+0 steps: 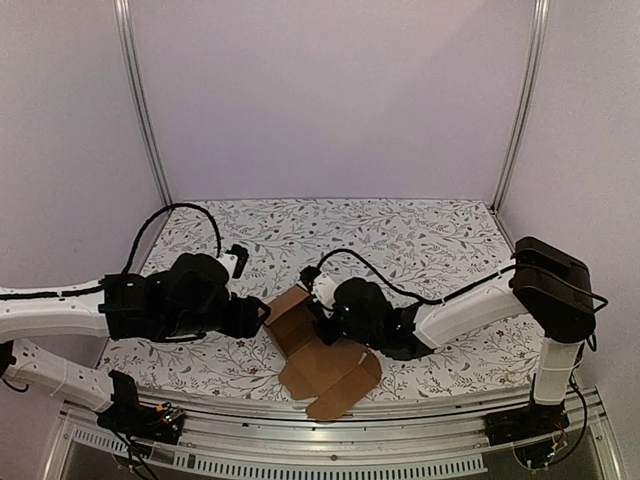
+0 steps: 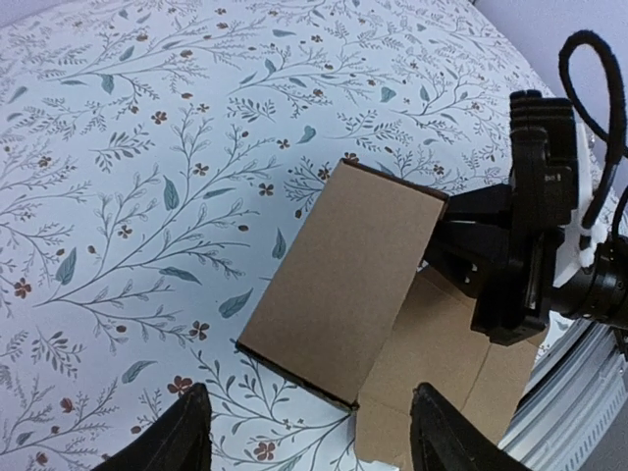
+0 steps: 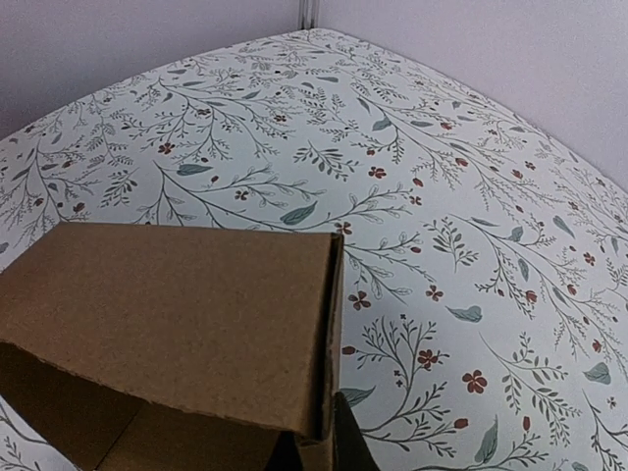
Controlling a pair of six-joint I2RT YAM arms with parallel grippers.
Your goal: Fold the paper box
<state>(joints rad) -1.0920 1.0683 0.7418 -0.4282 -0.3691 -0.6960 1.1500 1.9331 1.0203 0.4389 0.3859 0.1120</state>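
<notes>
Paper box (image 1: 325, 365) — half-raised near the front edge of the bench (image 1: 420, 240), between the two arms.
Plain brown cardboard, matt, fibrous at the cut edges, creased into flat panels. One panel stands tilted up, and the rest lie flat with rounded flaps toward the near edge. Right fingers (image 3: 343, 446) are closed tight on the raised panel's edge, pinching the sheet. Left fingers (image 2: 182, 437) are spread wide just short of that panel's lower edge, holding nothing. Judged light and thin — stiff across a panel, bending only at the creases, likely to spring back if released and to dent under a hard pinch. Best taken by a panel edge close to a fold, not by a loose flap. The floral cloth (image 2: 147, 147) beneath looks smooth, so the sheet may slide.
</notes>
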